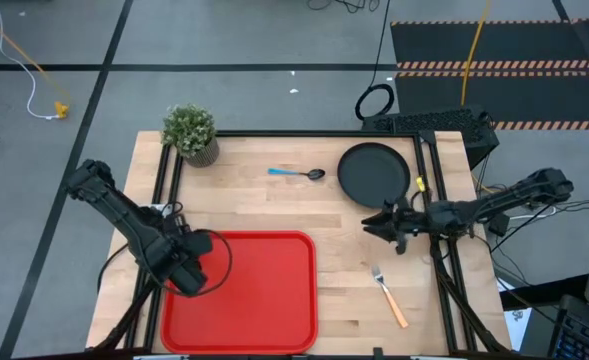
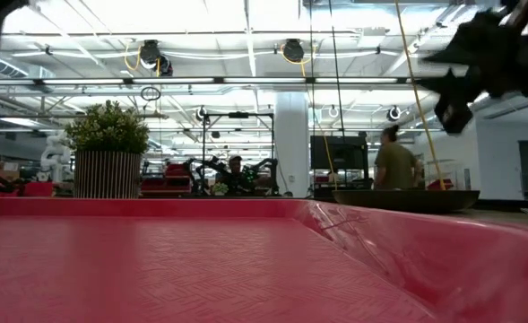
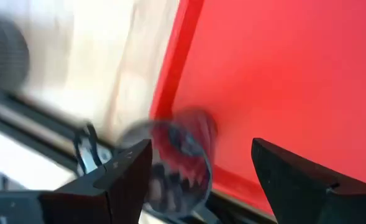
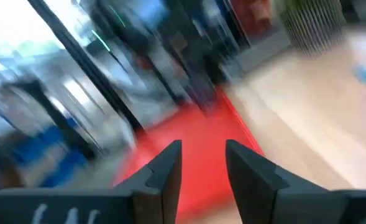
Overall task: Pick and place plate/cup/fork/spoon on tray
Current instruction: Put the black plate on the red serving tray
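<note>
The left arm enters from the table's far-left side and extends diagonally toward the near centre, with its wrist raised. The left gripper [image 1: 196, 268] is at the near left of the table; in the left wrist view its fingers [image 3: 125, 176] stand wide apart, with nothing clamped between them.

The right arm enters from the right edge of the table and extends roughly horizontally toward the left, elbow raised and wrist level. The right gripper [image 1: 378, 222] points left, at mid-depth on the right side. In the right wrist view its fingers [image 4: 164, 168] stand parallel with a narrow gap, holding nothing.
</note>
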{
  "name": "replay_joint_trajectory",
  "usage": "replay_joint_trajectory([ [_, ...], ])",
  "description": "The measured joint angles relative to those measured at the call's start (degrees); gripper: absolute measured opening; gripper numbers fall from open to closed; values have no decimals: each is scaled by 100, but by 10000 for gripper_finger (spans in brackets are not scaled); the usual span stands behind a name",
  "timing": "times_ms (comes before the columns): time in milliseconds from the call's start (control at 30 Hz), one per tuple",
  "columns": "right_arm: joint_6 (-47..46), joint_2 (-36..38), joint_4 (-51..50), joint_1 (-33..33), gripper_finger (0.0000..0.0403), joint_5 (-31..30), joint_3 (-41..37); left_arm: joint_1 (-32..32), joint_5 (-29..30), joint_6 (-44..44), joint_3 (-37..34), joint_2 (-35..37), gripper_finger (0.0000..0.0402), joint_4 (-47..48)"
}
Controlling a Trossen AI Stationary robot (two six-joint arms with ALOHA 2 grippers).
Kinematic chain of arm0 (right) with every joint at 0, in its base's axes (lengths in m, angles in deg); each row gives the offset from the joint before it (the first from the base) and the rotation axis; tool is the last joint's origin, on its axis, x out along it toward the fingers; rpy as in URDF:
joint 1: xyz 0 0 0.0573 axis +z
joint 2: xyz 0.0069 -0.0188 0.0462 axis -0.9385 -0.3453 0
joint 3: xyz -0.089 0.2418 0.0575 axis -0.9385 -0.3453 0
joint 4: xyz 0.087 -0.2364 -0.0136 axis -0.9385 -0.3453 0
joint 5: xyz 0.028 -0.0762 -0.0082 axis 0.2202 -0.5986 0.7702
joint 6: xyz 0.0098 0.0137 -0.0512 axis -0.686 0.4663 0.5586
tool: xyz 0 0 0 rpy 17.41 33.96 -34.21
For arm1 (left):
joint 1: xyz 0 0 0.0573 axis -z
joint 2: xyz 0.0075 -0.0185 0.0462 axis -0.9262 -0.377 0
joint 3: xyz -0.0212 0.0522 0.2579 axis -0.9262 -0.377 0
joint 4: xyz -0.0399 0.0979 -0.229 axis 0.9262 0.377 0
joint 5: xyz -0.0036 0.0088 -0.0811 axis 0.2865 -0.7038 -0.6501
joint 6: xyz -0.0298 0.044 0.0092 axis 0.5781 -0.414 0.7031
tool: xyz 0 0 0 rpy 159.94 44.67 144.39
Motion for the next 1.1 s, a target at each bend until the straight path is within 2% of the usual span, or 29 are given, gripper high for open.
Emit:
replay_joint_trajectory([
  [167,-110,-826,-1720,198,118,-791,1061,-98,1477,-526,568,15,278,-11],
  [300,262,-1681,-2290,357,118,-1258,1743,-192,2558,-858,779,15,278,-141],
  [433,1012,-2451,-2391,402,118,-1407,2225,-317,3184,-1358,695,17,278,-588],
  [600,2061,-3187,-2403,407,119,-1715,2287,-451,3784,-1761,390,15,278,-1477],
  [733,2393,-3581,-2442,402,122,-2356,2250,-498,4077,-1937,40,15,278,-2329],
  [867,2601,-3811,-2563,373,140,-2938,2250,-581,4129,-2514,-450,13,278,-3725],
  [967,2614,-3902,-2733,265,164,-3254,2250,-684,3867,-3328,-706,13,278,-4709],
  [1100,2460,-3940,-2965,-15,195,-3516,2211,-786,3587,-3806,-799,13,278,-5363],
])
